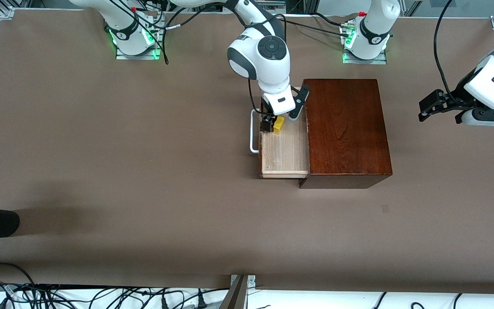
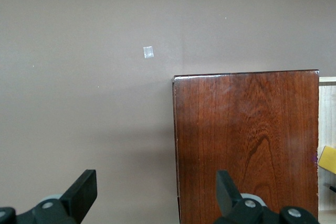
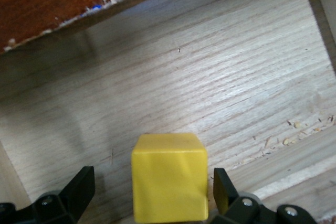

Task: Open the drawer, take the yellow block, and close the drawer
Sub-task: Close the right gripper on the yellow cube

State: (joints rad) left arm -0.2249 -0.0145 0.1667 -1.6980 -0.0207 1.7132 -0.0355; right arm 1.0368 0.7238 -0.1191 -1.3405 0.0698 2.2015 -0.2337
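The right tool is lowered into the open drawer, its fingers spread, one on each side of the yellow block, with a gap showing on either side in the right wrist view. The block rests on the pale drawer floor, at the end of the drawer farther from the front camera. The drawer is pulled out of the dark wooden box toward the right arm's end of the tabletop, white handle outermost. The left tool waits with fingers spread, above bare tabletop beside the box.
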